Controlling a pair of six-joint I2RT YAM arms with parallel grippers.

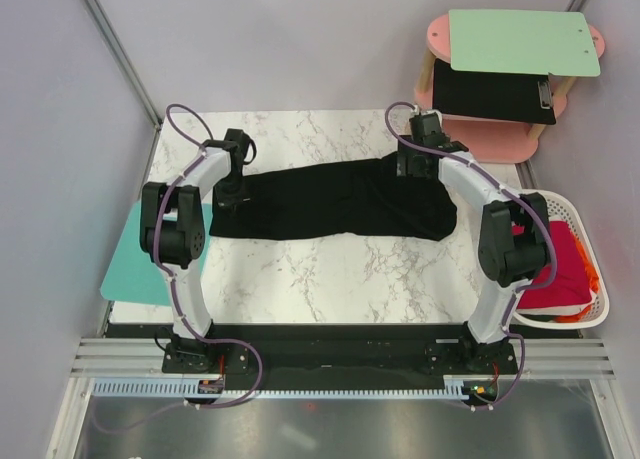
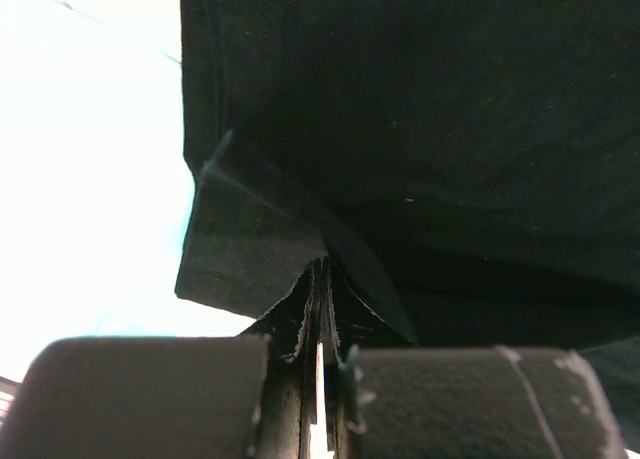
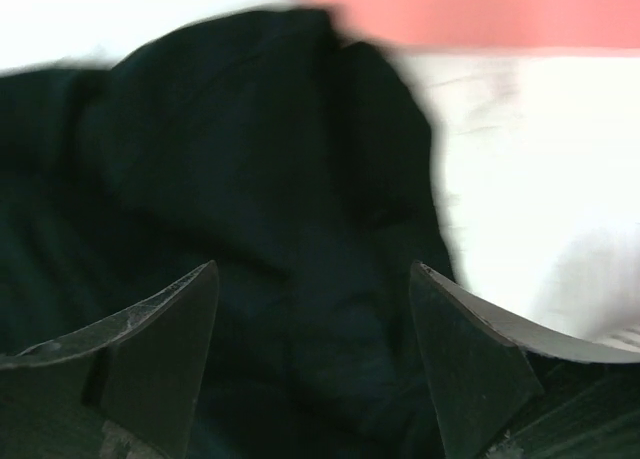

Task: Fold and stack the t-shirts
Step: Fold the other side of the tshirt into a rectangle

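Note:
A large black t-shirt [image 1: 340, 201] lies stretched across the marble table [image 1: 320, 269]. My left gripper [image 1: 228, 191] is shut on its left edge; in the left wrist view a fold of the black t-shirt [image 2: 250, 239] is pinched between the closed jaws of the gripper [image 2: 322, 279]. My right gripper [image 1: 412, 165] is open over the shirt's right end; in the right wrist view the gripper [image 3: 314, 279] has its jaws wide apart above the black cloth [image 3: 260, 179]. A red t-shirt [image 1: 565, 269] and a bit of orange fabric [image 1: 592, 277] lie in the basket at right.
A white laundry basket [image 1: 580, 214] stands off the table's right edge. A teal cutting board [image 1: 140, 264] lies at the table's left edge. A pink side table [image 1: 500, 139] at back right holds a black clipboard [image 1: 490, 91] and a light green board [image 1: 520, 41].

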